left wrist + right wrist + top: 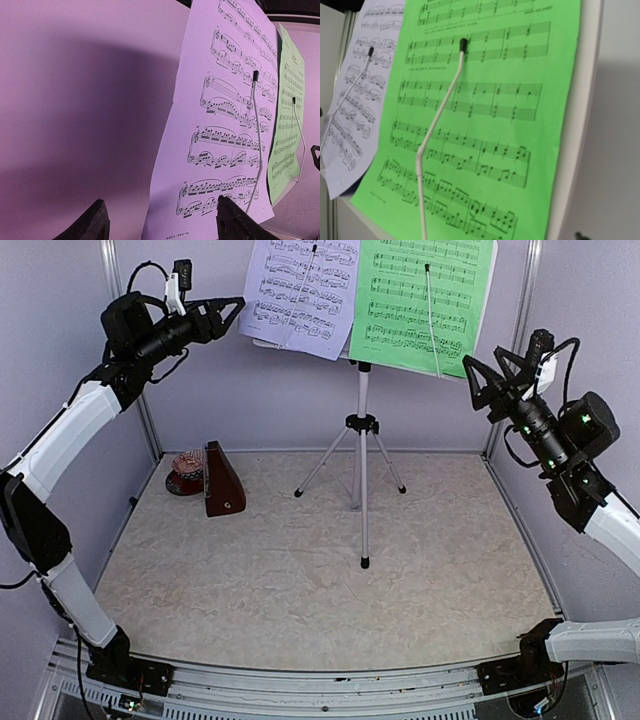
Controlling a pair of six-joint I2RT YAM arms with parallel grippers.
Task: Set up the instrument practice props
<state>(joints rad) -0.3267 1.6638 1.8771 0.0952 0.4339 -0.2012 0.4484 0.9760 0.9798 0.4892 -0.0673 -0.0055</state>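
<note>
Marbled tabletop, music stand, metronome

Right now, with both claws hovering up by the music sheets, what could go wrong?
The left claw sits open right beside the lavender sheet, which hangs crooked under one thin wire clip; a nudge might slide it off. The music stand rests on a slim tripod with both sheets up high, so a push from the right claw near the green sheet could tip it.
</note>
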